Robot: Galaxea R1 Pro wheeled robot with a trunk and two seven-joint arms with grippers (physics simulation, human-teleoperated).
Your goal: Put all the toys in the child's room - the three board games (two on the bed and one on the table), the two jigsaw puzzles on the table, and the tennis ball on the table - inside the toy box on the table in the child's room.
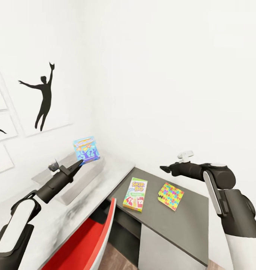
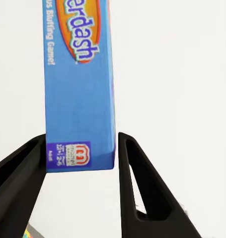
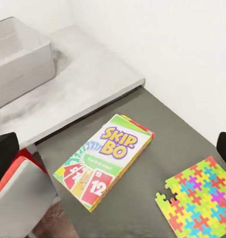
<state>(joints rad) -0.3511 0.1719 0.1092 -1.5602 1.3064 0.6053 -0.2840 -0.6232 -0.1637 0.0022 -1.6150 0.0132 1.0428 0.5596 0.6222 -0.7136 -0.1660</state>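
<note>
The left pincer (image 1: pixel 80 163) is clamped on the blue game (image 1: pixel 86 149) and holds it upright in the air over the toy box (image 1: pixel 73 183), so I'd say this one is about to go in. The left wrist view shows both fingers (image 2: pixel 137 183) pressing the box's bottom edge from either side.

The right pincer (image 1: pixel 164 168) hovers over the dark counter (image 1: pixel 173 225) with nothing in it. Its fingertips sit at opposite edges of the right wrist view, so it's spread wide.

Still to do, from what I can see: Skip-Bo (image 1: pixel 135 194) lies flat on the dark counter, with a jigsaw (image 1: pixel 170 196) just beside it, not touching. The toy box looks empty where I can see inside, though part of it is hidden behind the left arm. No sign here of the other toys.

Room-wise: the toy box sits on the higher light grey counter (image 1: pixel 105 174), which joins the lower dark section in a white corner. There's a black silhouette picture (image 1: pixel 41 95) on the left wall, and a red chair (image 1: pixel 86 240) tucked under the counter edge.
</note>
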